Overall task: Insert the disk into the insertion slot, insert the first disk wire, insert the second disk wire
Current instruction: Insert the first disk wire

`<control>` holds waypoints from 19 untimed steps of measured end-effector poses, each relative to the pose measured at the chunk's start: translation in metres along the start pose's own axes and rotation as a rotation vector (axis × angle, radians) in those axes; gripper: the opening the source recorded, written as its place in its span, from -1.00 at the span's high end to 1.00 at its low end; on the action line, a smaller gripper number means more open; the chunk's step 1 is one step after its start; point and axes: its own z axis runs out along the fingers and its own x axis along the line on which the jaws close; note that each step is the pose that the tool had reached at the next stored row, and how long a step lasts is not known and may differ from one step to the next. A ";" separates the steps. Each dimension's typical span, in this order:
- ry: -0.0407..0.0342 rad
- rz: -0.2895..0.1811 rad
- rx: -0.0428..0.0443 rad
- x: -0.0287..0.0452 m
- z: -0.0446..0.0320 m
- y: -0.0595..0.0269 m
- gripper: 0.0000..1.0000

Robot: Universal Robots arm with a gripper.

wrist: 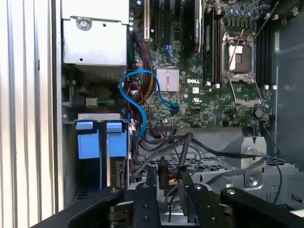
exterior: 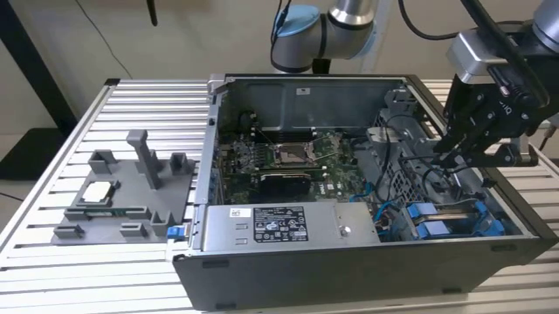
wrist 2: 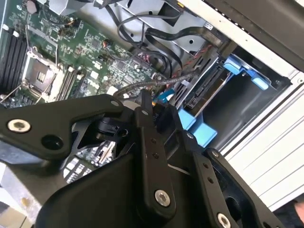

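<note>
Near blue-railed slot, black end effector

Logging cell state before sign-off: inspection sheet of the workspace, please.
Surface: slatted metal table, open computer case on it.
Job's things: disk appears seated in the insertion slot, between blue tabs.
Clutter: grey fixture tray on the exterior view's left.
Grippers: gripper hangs over the case's drive-bay side.
Cables: black wires near the gripper; blue cable looped by the motherboard.
Surroundings: pale wall; robot arm behind the case.
</note>
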 end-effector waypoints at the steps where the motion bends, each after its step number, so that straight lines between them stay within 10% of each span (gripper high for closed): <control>1: 0.0000 0.000 -0.0020 -0.0001 0.0000 -0.0001 0.37; 19: 0.0031 0.004 -0.0279 -0.0008 -0.0033 0.0001 0.62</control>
